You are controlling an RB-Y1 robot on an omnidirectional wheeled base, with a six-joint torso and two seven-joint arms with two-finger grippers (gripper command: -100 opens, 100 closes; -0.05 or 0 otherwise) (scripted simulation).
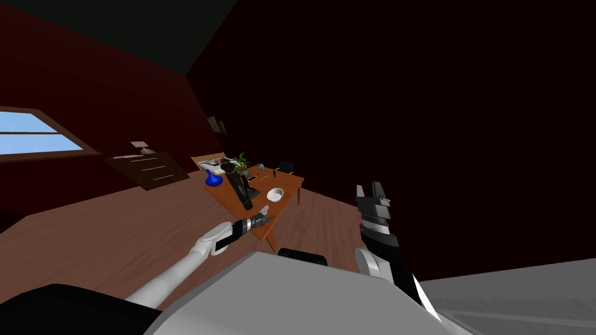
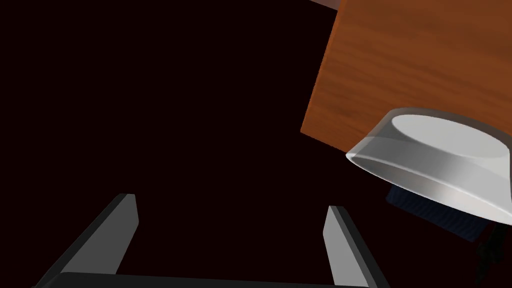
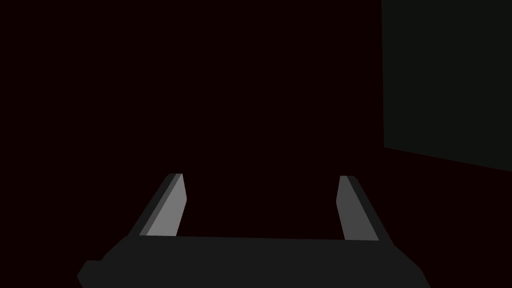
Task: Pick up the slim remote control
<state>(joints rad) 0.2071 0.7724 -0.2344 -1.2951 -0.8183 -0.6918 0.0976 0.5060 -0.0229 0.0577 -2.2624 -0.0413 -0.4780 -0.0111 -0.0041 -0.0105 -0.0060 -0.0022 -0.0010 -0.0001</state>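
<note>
Orange-brown wooden worktop on a reddish plank floor, shallow white round bowl near its edge, tall dark cylinder beside a blue glass vase, small green potted plant behind, dark wooden chest of drawers under a bright window

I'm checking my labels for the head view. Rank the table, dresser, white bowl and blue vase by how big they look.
1. table
2. dresser, though it stands farther off
3. white bowl and blue vase: they look about alike, so I leave them unranked
</note>
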